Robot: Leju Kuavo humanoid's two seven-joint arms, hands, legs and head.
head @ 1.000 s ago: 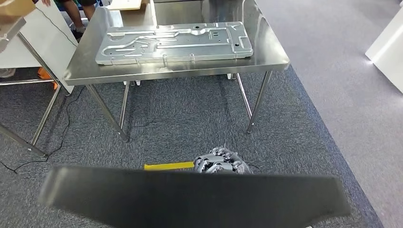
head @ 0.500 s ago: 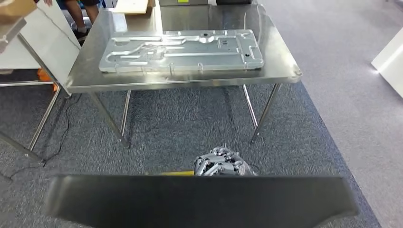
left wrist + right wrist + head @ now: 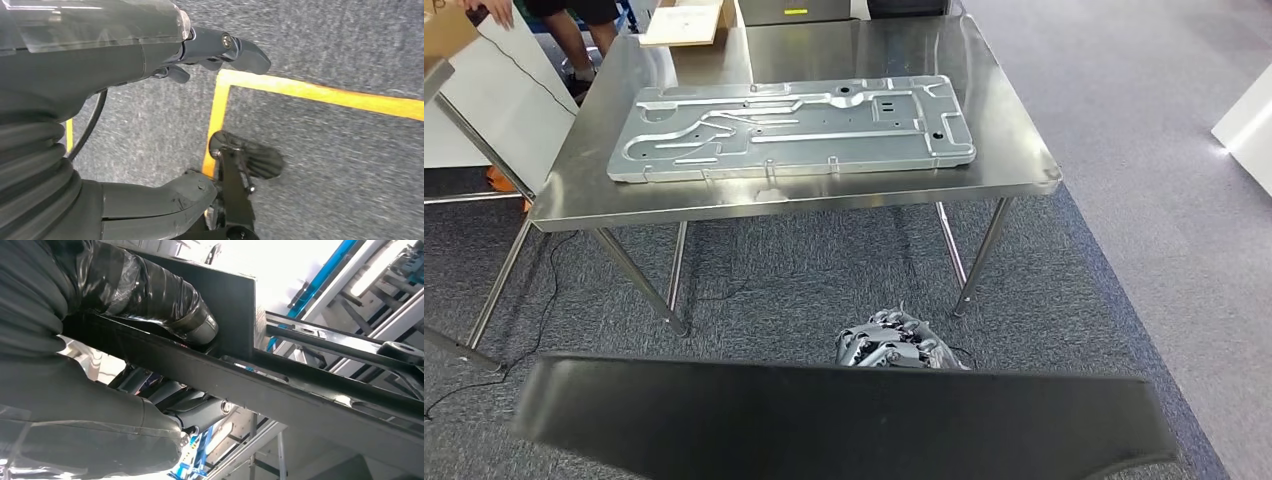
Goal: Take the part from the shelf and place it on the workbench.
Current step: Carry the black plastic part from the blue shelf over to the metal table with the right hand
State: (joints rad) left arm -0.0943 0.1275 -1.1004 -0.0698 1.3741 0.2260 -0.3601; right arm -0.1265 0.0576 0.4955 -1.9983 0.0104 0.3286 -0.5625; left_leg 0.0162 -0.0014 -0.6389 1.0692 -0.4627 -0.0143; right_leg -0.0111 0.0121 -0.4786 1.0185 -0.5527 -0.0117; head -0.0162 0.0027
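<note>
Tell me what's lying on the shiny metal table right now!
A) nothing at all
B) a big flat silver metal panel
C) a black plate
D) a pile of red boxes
B, a wide stamped metal panel with grooves and holes lies flat on the steel workbench, covering much of its top.

- The part (image 3: pixel 844 415) is a long, flat, dark panel with a dull sheen, lying broadside across the bottom of the head view, roughly level and well short of the bench.
- The bench (image 3: pixel 1014 165) is a stainless steel table on thin legs, carrying a pale stamped metal plate (image 3: pixel 789 125) lying flat.
</note>
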